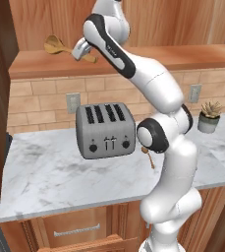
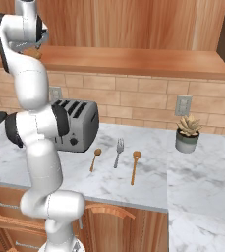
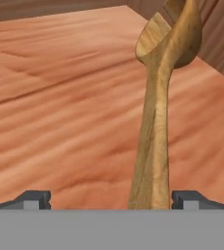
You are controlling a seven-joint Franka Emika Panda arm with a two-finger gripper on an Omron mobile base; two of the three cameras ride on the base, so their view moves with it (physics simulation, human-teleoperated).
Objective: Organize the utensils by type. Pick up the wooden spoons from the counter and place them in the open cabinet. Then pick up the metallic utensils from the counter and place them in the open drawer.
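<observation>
Wooden spoon point(image 3: 155, 122) between spread fingers point(image 3: 35, 199)

Toaster point(image 1: 105, 130) on counter point(image 1: 45, 177) with utensils and plant

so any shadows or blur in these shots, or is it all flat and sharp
Left base view: soft even light, a faint shadow under the toaster on the counter. Right base view: the fork and the wooden spoon on the marble cast thin shadows; edges are sharp. Hand view: the wooden spoon between the open gripper looks slightly soft up close; no glare.
</observation>
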